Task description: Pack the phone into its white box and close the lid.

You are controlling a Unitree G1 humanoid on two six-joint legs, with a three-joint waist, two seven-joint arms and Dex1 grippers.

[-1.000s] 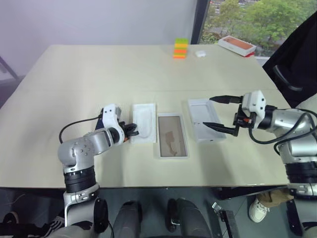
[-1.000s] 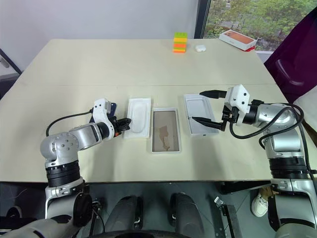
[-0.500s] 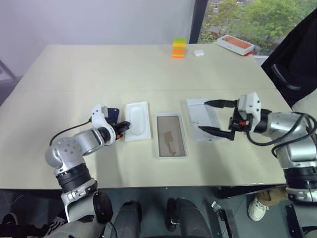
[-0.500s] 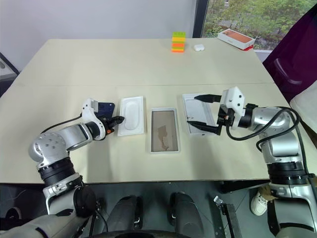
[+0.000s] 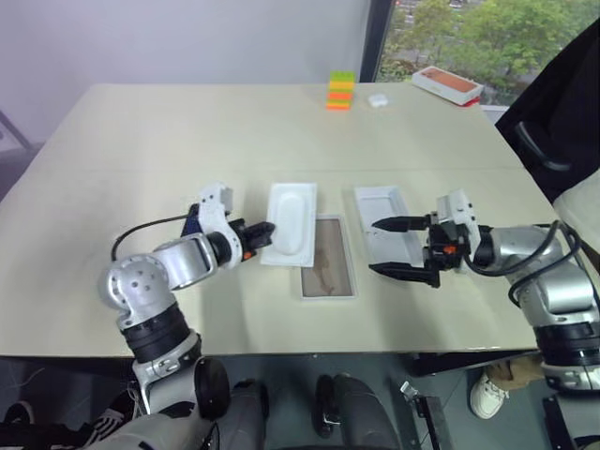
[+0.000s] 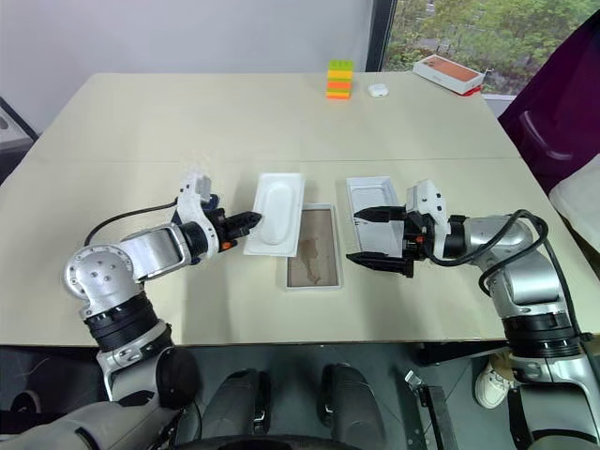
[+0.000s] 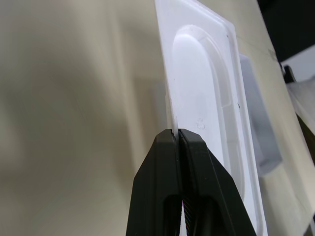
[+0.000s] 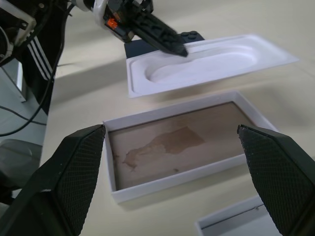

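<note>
Left gripper [image 5: 265,229] is clamped on the edge of the white moulded insert with an oval recess [image 5: 292,223], now lifted and carried partly over the shallow white box with tan floor [image 5: 325,259] near the table's [image 5: 141,131] front edge. Right gripper [image 5: 382,247] gapes wide, empty, over the white lid [image 5: 386,225]. The dark blue phone [image 8: 189,35] lies behind the left gripper, unpacked. At the far edge of the beige table stand coloured blocks [image 5: 340,91], with a window [image 5: 487,37] beyond.

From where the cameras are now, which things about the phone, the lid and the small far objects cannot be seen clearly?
- Phone: in the right wrist view just a dark corner shows behind the white insert; the left gripper hides it in the head views.
- Lid: its outer face is turned down; the right gripper partly covers it.
- Small white object by the coloured blocks: too small to identify.
</note>
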